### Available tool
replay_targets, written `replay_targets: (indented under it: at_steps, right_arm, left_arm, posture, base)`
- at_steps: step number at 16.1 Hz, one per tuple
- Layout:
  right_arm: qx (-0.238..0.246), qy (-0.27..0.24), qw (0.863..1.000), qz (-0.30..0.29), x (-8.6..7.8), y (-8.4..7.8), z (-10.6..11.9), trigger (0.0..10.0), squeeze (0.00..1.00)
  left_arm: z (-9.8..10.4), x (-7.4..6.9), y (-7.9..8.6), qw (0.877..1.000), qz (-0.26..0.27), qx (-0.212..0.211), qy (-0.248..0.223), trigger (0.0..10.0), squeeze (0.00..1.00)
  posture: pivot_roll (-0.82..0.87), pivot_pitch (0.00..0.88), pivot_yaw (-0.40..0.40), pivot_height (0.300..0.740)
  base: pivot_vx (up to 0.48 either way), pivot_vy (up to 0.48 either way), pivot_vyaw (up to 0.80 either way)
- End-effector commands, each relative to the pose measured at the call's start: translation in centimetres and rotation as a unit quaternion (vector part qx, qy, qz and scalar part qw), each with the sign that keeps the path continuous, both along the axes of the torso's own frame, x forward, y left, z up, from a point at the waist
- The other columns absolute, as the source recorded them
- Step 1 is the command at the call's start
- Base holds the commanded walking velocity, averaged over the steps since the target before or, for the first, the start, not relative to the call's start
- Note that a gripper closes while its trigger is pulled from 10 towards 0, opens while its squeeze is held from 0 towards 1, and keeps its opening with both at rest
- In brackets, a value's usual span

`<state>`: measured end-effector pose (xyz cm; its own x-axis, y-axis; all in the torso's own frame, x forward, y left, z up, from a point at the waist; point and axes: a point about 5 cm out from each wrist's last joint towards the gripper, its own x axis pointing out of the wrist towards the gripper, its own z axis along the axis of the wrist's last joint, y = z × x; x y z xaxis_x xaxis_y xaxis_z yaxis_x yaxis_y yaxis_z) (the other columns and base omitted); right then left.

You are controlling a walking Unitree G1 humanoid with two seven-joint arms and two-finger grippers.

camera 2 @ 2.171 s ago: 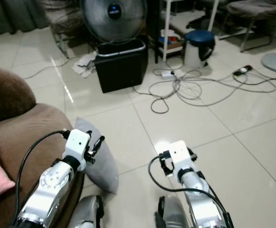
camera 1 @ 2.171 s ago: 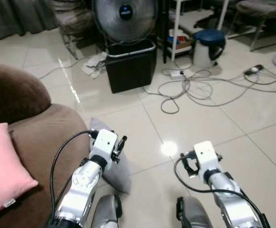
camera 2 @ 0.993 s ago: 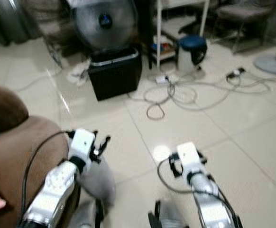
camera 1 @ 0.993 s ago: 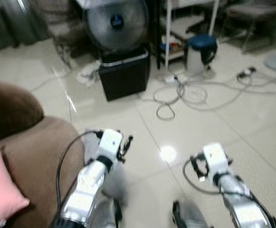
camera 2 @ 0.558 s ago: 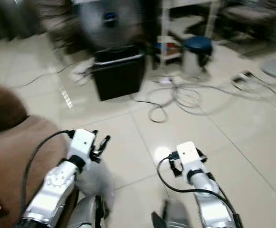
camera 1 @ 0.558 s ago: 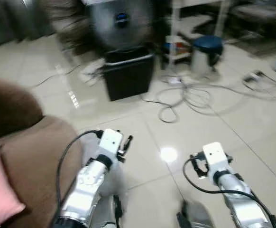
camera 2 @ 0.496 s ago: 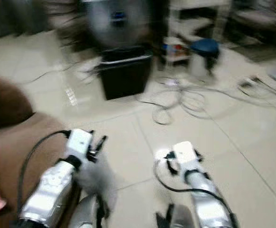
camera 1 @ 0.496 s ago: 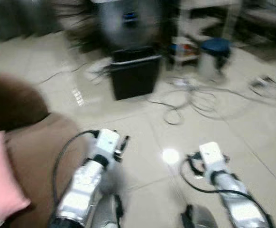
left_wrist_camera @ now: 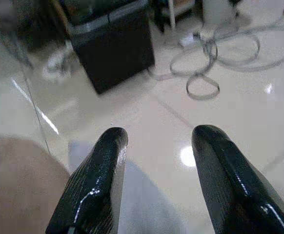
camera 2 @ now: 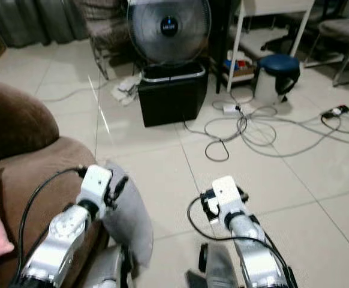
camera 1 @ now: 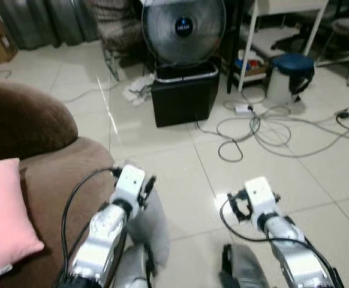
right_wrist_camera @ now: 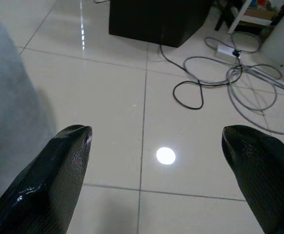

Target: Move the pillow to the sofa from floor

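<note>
A grey pillow [camera 1: 154,226] stands on the tiled floor, leaning against the front of the brown sofa [camera 1: 48,180]. My left gripper [left_wrist_camera: 154,137] hovers just above the pillow's upper edge, open, with the grey fabric [left_wrist_camera: 139,204] below and between its fingers [left_wrist_camera: 105,170]. Off to the right over bare tiles, my right gripper [right_wrist_camera: 156,132] is open and empty, and the pillow [right_wrist_camera: 8,117] lies off to one side of it. A pink pillow [camera 1: 3,216] rests on the sofa seat.
A black box [camera 1: 183,93] with a round fan [camera 1: 182,27] on top stands ahead. Loose cables [camera 1: 264,129] sprawl over the floor to the right, near a blue-lidded bin [camera 1: 288,75] and a white shelf frame [camera 1: 249,42]. Crumpled cloth [camera 1: 138,90] lies left of the box.
The head camera swung about and its blur has cleared. Both arms hold much the same pose, and the grey pillow still leans on the sofa.
</note>
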<state>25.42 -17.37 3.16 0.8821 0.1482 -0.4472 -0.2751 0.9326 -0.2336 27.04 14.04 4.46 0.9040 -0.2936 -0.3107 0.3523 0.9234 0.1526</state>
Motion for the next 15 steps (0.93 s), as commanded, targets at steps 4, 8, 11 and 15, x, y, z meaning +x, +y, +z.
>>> replay_targets:
  at_steps: [4, 8, 11, 15]
  right_arm:
    - [0.024, 0.020, 0.999, 0.039, 0.1, 0.2, 0.8, 10.0, 0.00]
    - [0.024, 0.058, 0.994, 0.087, 0.0, 0.4, 1.4, 10.0, 0.00]
    - [0.028, 0.067, 0.989, 0.132, -0.3, 0.3, 2.3, 10.0, 0.00]
    - [0.030, 0.088, 0.980, 0.177, -1.6, 0.4, 2.7, 10.0, 0.00]
  left_arm:
    - [-1.5, 2.1, 0.0, 0.995, 0.030, -0.030, 0.089, 10.0, 1.00]
    - [-2.1, 4.2, 0.4, 0.986, 0.094, -0.026, 0.138, 10.0, 1.00]
    - [-2.4, 4.9, 1.0, 0.980, 0.116, 0.022, 0.160, 10.0, 1.00]
    - [-2.8, 5.1, 1.1, 0.972, 0.147, 0.028, 0.182, 10.0, 1.00]
  posture:
    - [-0.04, 0.000, 0.048, 0.594]
    - [-0.08, 0.051, 0.004, 0.594]
    - [-0.09, 0.104, -0.015, 0.594]
    - [-0.10, 0.171, -0.021, 0.594]
  base:
    - [0.000, 0.000, 0.00]
    - [0.000, 0.000, 0.00]
    - [0.000, 0.000, 0.00]
    - [0.000, 0.000, 0.00]
